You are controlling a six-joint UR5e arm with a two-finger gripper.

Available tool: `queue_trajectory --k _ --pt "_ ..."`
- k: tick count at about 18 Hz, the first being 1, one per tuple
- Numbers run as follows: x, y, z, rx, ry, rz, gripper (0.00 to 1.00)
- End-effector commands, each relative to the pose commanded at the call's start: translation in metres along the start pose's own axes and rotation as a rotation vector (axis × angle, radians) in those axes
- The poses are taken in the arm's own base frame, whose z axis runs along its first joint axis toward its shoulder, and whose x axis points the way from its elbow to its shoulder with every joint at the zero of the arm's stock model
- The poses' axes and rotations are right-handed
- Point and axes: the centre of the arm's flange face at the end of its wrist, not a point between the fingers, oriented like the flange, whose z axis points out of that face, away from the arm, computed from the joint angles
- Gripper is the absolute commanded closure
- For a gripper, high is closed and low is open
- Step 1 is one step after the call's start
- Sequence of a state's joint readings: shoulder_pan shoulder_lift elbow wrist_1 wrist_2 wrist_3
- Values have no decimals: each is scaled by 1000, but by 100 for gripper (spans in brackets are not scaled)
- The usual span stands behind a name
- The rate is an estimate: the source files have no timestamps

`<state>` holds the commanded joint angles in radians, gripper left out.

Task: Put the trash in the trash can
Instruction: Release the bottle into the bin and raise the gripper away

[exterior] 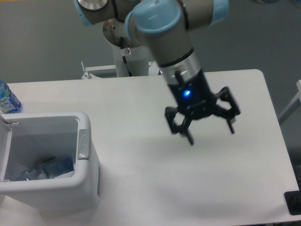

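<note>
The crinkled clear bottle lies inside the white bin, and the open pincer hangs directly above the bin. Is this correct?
Not fully. In the camera view the crinkled clear plastic bottle does lie inside the boxy white plastic bin, but the open pincer hangs over the bare white table, well to the side of the bin, holding nothing.

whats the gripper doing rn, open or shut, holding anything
Gripper: open, fingers spread, holding nothing, above the bare table to the right of the trash can.
</note>
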<state>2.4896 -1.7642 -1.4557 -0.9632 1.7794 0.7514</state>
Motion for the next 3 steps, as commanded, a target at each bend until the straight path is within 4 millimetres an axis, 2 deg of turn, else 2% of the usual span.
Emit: queue_trajectory --k 3 --pt "-11 10 -7 1 7 12 0"
